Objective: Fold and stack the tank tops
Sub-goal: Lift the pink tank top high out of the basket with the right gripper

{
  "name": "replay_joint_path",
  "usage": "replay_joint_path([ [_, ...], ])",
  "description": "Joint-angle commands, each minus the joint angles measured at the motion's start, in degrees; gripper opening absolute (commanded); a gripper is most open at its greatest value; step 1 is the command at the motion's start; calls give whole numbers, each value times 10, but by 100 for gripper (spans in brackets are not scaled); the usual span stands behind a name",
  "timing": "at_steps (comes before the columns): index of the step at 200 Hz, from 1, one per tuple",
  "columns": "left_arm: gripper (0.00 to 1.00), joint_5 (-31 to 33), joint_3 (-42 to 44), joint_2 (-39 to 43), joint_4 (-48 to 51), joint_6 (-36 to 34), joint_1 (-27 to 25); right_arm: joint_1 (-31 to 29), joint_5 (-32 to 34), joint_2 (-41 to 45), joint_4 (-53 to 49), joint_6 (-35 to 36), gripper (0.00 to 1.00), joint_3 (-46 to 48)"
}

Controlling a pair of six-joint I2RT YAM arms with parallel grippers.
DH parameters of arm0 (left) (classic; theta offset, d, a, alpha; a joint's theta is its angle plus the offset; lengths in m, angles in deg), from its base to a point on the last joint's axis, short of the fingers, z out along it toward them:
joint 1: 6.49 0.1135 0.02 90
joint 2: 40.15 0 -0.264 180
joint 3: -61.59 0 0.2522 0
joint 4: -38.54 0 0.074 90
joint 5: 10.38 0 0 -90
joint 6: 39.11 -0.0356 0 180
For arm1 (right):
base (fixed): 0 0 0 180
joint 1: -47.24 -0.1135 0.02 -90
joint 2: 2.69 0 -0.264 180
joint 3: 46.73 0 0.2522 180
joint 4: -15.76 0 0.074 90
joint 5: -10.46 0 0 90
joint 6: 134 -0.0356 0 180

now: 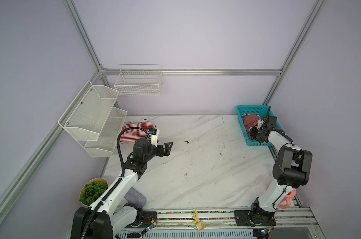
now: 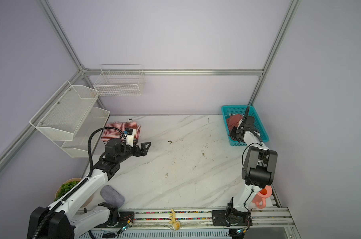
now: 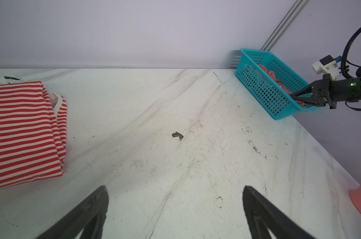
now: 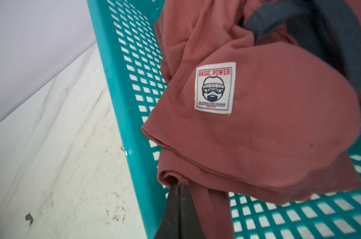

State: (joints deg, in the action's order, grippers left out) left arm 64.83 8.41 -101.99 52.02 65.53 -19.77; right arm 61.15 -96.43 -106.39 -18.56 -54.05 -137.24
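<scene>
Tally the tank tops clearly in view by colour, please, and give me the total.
Red-and-white striped tank top, folded on the marble table: 1
Salmon-red tank top with dark grey trim, in the teal plastic basket: 1
Total: 2

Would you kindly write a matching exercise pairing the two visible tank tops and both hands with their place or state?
1 salmon-red tank top
2 red-and-white striped tank top
3 left hand
4 right hand

A open over the table
B bunched in the teal basket
C shut on salmon fabric
D folded at the table's far left

Pairs: 1-B, 2-D, 3-A, 4-C
</scene>
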Motion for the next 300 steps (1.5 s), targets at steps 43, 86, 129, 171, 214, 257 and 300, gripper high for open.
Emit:
replay_joint_path([
  [43,100,-7,-32,21,-9,12,-4,5,2,107,-11,4,0,-16],
  [86,100,-10,-41,15,-15,18,-4,5,-41,223,39,-18,0,-18],
  [129,100,-12,-45,17,-25,34,-6,5,-94,292,98,-61,0,-87],
  [171,100,-8,-51,32,-28,42,-7,3,-190,310,200,-142,0,-174],
  [214,100,0,-55,56,-38,49,-7,-25,-263,275,274,-206,0,-293],
  [257,100,-3,-59,69,-54,69,-7,-101,-301,213,323,-247,0,-410],
  [300,100,-10,-67,85,-61,79,-9,-184,-297,152,355,-263,0,-441],
])
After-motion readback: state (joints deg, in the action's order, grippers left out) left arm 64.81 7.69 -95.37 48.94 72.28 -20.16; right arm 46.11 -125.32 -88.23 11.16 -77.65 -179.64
